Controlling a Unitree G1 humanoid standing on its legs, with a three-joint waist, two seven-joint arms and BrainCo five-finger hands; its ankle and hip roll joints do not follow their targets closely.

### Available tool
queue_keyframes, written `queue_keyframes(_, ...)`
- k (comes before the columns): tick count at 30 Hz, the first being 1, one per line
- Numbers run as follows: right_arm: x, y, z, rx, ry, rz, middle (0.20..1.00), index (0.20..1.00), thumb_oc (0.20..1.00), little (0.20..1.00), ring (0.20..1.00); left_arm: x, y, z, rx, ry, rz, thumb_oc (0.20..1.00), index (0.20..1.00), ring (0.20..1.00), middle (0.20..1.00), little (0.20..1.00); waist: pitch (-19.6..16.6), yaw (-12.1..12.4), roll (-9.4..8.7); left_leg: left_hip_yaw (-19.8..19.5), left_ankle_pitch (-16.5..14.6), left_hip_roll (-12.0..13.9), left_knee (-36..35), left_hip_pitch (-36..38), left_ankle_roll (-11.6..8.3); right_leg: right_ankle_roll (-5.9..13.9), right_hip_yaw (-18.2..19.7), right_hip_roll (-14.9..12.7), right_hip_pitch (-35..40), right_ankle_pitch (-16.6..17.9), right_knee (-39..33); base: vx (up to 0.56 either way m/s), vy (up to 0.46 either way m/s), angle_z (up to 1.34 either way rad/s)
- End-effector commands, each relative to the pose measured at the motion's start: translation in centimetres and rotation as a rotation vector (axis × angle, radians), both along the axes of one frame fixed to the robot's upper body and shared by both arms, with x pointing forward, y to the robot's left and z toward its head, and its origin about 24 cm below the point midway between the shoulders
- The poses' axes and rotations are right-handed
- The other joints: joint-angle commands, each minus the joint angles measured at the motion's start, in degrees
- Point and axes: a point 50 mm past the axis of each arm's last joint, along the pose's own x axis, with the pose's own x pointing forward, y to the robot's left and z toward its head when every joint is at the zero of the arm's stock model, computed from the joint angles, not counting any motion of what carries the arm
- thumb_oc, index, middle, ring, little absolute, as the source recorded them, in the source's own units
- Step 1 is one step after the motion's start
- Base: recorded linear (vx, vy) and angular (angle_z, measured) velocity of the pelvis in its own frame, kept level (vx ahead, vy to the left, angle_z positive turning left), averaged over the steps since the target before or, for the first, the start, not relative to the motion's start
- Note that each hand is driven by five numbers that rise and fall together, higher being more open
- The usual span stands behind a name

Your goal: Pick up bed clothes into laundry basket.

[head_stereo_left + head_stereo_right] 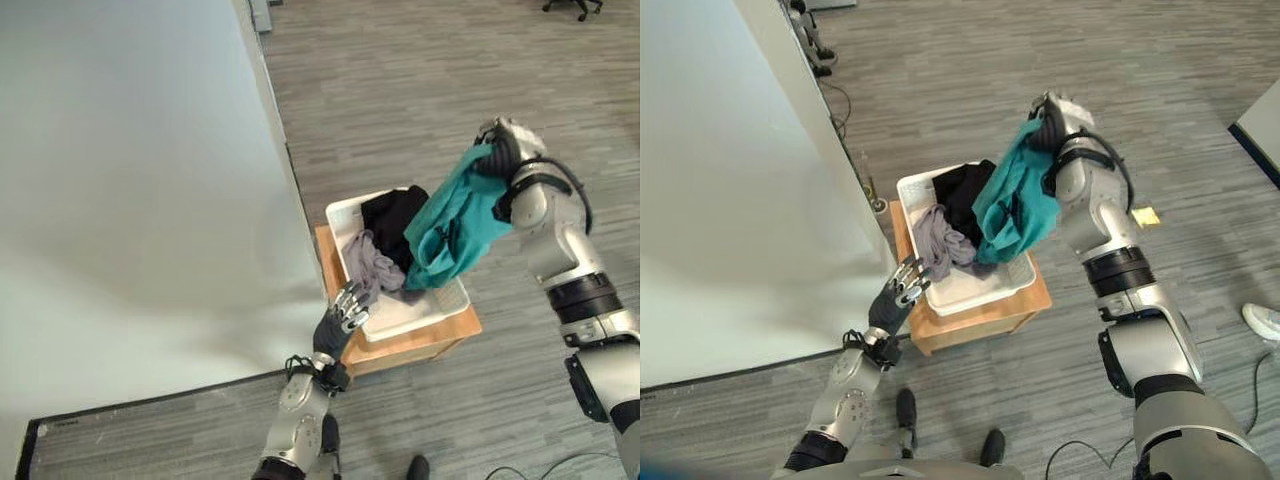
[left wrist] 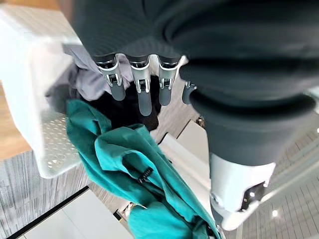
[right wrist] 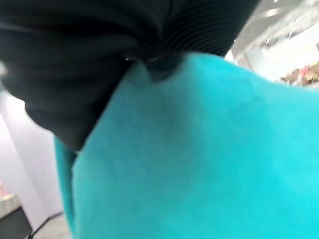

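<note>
Your right wrist view shows just teal cloth against the dark cover, so you cannot tell how the right robot hand (image 1: 503,143) grips, while your head views show it raised with the one teal garment (image 1: 452,222) hanging from it over the white laundry basket (image 1: 400,318). Count three pieces: teal, one black garment (image 1: 392,218) and one grey garment (image 1: 370,262) in the basket on the wooden stand (image 1: 420,345). Your left robot hand (image 1: 342,316) reaches up at the basket's near rim, fingers straight, empty.
</note>
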Motion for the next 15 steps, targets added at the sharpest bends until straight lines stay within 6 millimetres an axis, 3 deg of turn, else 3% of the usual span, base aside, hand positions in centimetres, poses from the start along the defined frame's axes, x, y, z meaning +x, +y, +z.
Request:
queue_keyframes(1,0.5,-1.2,4.1,-0.060,-0.138,-0.074,0.200,0.200,0.200,0.200,0.200,1.6,-1.9,3.1,-0.064,-0.133,-0.036,1.000,1.000,1.000,1.000,1.000,1.5,4.1,-1.97,-1.5,1.0,6.0,0.5,0.1,-5.68,1.62,-2.6,-0.9,0.6,0.2,0.8,-0.06,0.017,0.25)
queue_keyframes(9,0.3,-0.2,7.2,-0.046,-0.183,-0.068,0.200,0.200,0.200,0.200,0.200,1.3,-0.3,2.5,-0.043,-0.107,0.001,1.000,1.000,1.000,1.000,1.000,2.3,6.3,-4.17,-3.5,1.1,5.3,0.5,-2.0,-4.96,3.01,-4.4,-1.4,0.2,-0.3,0.8,0.01,0.054,0.20)
queue_keyframes(15,-0.4,0.7,8.4,-0.015,-0.198,-0.035,0.200,0.200,0.200,0.200,0.200,1.3,0.0,2.9,-0.030,-0.125,0.006,1.000,1.000,1.000,1.000,1.000,3.1,8.2,-5.46,-4.7,0.8,4.4,0.5,-2.6,-4.32,4.15,-5.7,-1.9,0.9,-0.7,0.8,0.03,0.055,0.15)
